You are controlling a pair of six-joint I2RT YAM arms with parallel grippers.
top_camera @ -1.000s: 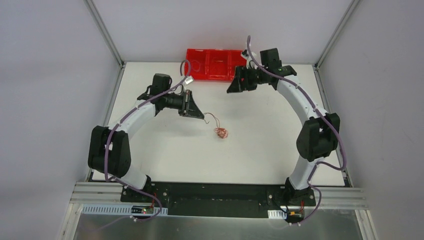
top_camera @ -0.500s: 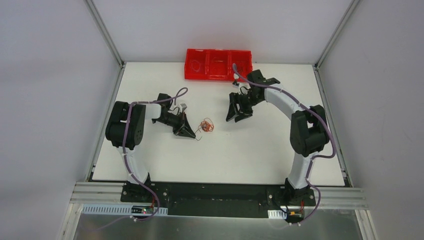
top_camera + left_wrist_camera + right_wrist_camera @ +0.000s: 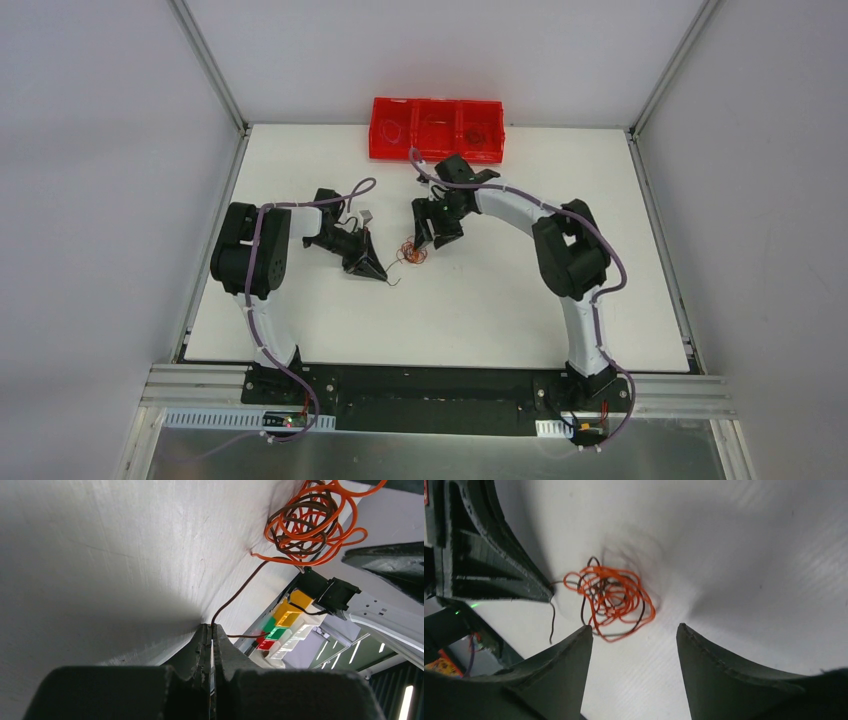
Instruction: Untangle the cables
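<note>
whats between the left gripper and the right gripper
The tangled cables, a small orange and dark ball, lie between the left gripper and the right gripper; the top view shows it.

no readable text in any view
the red tray [image 3: 437,129], the coloured plastic blocks [image 3: 287,611] in the left wrist view and the cables [image 3: 609,600] show no legible writing; a yellow-orange patch [image 3: 439,664] in the right wrist view is too blurred to read.

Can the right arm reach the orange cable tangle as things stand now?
Probably yes: the right gripper hangs open over the tangle, nothing between them; the left gripper, shut on a dark strand, sits beside.
</note>
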